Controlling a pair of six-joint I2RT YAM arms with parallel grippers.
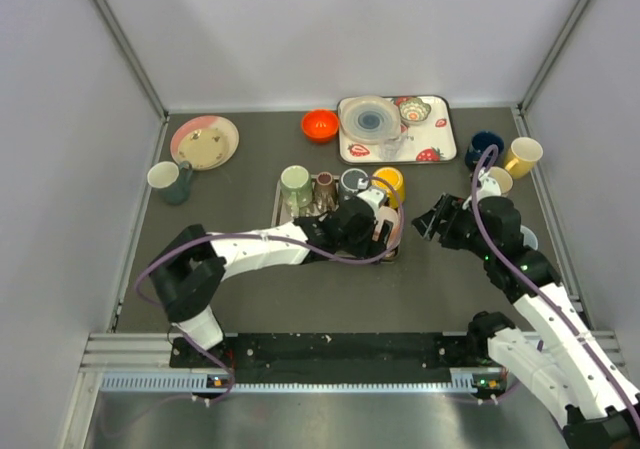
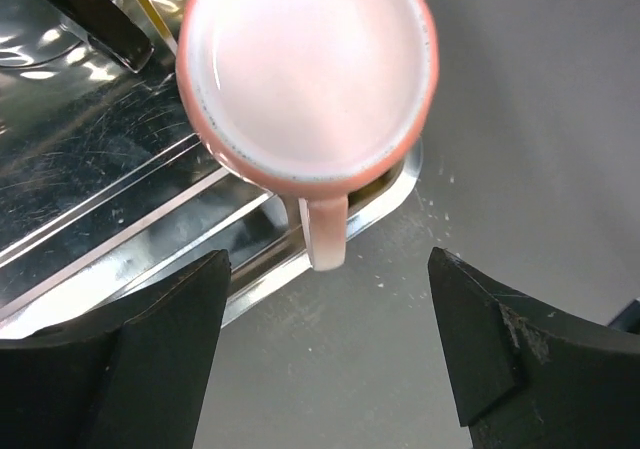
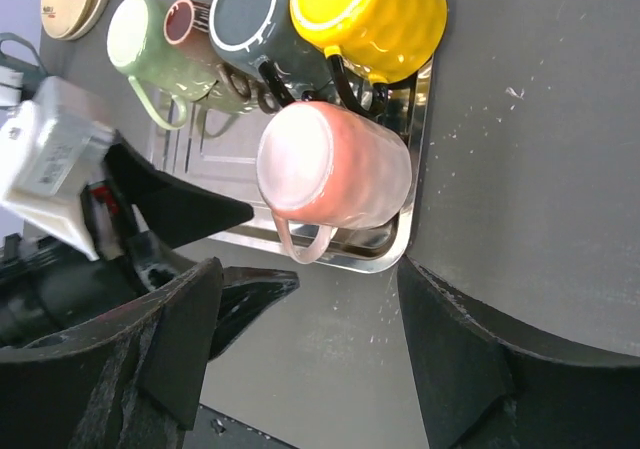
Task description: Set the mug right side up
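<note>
Pincer (image 2: 328,269) wide; mug (image 2: 305,69) at tray (image 2: 100,179) corner

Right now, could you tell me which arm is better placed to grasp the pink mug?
Left: the left gripper, open, hangs over the pink mug; the right gripper stands beside the tray.

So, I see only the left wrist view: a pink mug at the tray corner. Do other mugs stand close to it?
Observer: Yes. A yellow mug stands just behind the pink mug, then a grey mug, a brown mug and a green mug in a row on the tray.
Operator: Is the pink one bottom up?
Observer: From the side its top looks flat and closed, so yes, I think.
Operator: Where is the right gripper?
Observer: It hangs open over the table, right of the tray, touching nothing.
</note>
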